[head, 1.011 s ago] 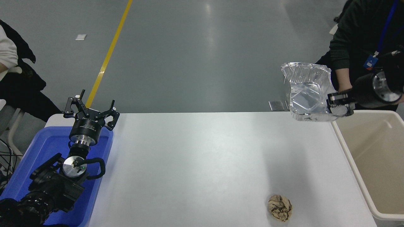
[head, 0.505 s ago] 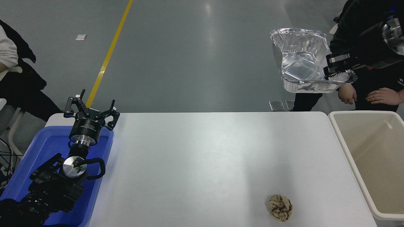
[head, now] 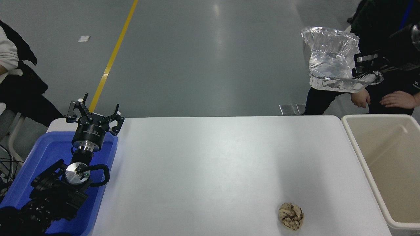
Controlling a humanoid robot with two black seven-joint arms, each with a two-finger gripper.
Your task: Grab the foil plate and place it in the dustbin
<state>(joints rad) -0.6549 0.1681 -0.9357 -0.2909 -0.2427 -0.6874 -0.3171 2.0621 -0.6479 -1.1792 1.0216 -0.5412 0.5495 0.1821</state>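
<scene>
The foil plate [head: 331,65], a shiny dented silver tray, hangs high in the air at the upper right, beyond the table's far edge. My right gripper [head: 367,70] is shut on its right rim and comes in from the right edge. The dustbin [head: 361,154], a large cream-beige tub, stands at the right end of the table, below and to the right of the tray. My left gripper [head: 93,114] is open and parked at the lower left over the blue tub.
A blue plastic tub [head: 29,183] sits at the table's left end. A small crumpled brown paper ball [head: 291,215] lies near the front right. A person in dark clothing stands behind the dustbin, hands [head: 395,98] low near its far rim.
My right gripper rose with the foil plate from already well above the table, with hardly any sideways movement. The left arm has not moved.
</scene>
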